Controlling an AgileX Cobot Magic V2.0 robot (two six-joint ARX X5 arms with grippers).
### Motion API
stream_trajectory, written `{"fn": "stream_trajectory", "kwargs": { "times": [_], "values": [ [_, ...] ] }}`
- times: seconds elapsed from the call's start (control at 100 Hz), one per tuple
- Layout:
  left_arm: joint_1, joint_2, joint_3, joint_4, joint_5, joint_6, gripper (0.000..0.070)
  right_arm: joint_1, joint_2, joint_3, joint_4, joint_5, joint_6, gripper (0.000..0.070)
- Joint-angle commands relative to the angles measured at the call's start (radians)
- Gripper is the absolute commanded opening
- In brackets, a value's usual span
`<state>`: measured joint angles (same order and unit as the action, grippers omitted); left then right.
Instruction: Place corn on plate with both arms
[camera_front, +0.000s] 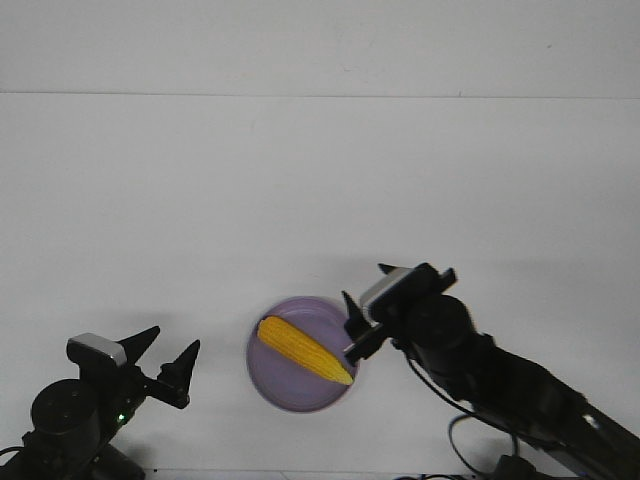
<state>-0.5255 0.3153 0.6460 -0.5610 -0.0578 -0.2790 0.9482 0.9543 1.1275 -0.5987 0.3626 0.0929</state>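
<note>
Moving my right gripper (352, 325) high above the table, fingers apart, corn lying diagonally on the plate (270, 385). My left gripper (168, 350) is well apart, open, over bare table (300, 180).

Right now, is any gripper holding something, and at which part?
The left gripper is open and empty. The right gripper is high above the table; it is open and empty.

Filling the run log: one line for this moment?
corn: lying on plate | right pincer: open, high above table | left pincer: open, away from plate
</note>
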Motion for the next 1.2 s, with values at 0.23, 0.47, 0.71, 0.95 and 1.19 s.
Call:
{"fn": "stream_trajectory", "kwargs": {
  "times": [0.23,0.47,0.71,0.95,1.19],
  "values": [
    [-0.004,0.004,0.005,0.018,-0.006,0.006,0.0493,0.01,-0.351,-0.289,-0.016,0.132,0.005,0.0443],
    [-0.004,0.004,0.005,0.021,-0.006,0.007,0.0009,0.01,-0.451,-0.424,-0.002,0.097,0.049,0.0006],
    [-0.004,0.0,0.005,0.014,-0.005,-0.001,0.0012,0.01,-0.45,-0.425,0.024,0.098,0.048,0.0006],
    [-0.004,0.0,0.005,0.039,-0.006,-0.001,0.0012,0.01,-0.45,-0.425,0.034,0.101,0.048,0.0006],
    [-0.004,0.0,0.005,0.039,-0.006,-0.001,0.0012,0.01,-0.45,-0.425,0.034,0.101,0.048,0.0006]
  ]
}}
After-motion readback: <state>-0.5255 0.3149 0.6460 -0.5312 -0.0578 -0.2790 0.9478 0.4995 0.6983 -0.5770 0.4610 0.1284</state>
